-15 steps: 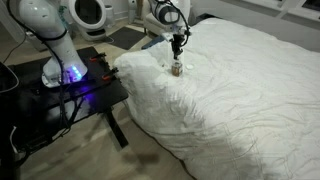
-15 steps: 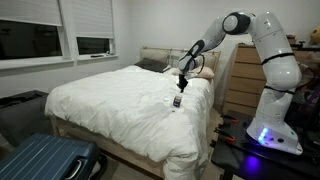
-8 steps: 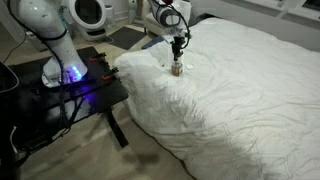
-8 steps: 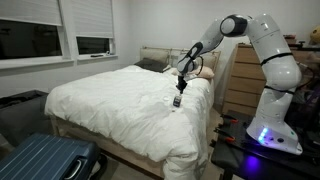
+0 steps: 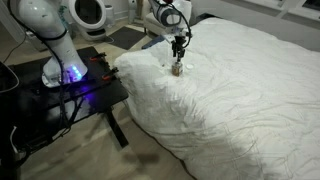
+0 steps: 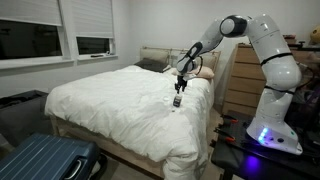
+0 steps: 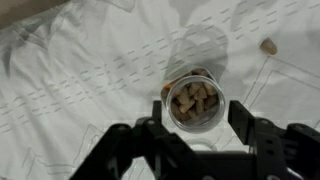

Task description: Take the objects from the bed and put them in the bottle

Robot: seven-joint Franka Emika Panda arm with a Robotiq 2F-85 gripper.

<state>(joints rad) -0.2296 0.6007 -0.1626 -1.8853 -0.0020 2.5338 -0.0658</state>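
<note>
The bottle (image 7: 193,101) stands upright on the bed (image 7: 70,70), a small clear-rimmed jar holding several tan bits. In both exterior views it sits near the bed's edge, bottle (image 5: 176,69) and bottle (image 6: 177,101). My gripper (image 7: 197,112) hangs straight above it and is open, with one finger (image 7: 155,111) to the left and the other finger (image 7: 240,116) to the right of the jar's mouth, nothing between them. One small tan object (image 7: 268,45) lies on the duvet beyond the bottle. The gripper (image 5: 177,48) points down, as the gripper (image 6: 180,84) also shows.
The robot base stands on a black table (image 5: 70,85) beside the bed (image 5: 250,80). A wooden dresser (image 6: 238,75) is behind the arm and a blue suitcase (image 6: 45,160) lies on the floor at the bed's foot. The duvet is rumpled with folds.
The jaws have opened above the bottle. The arm has hardly moved and the bottle stays where it was.
</note>
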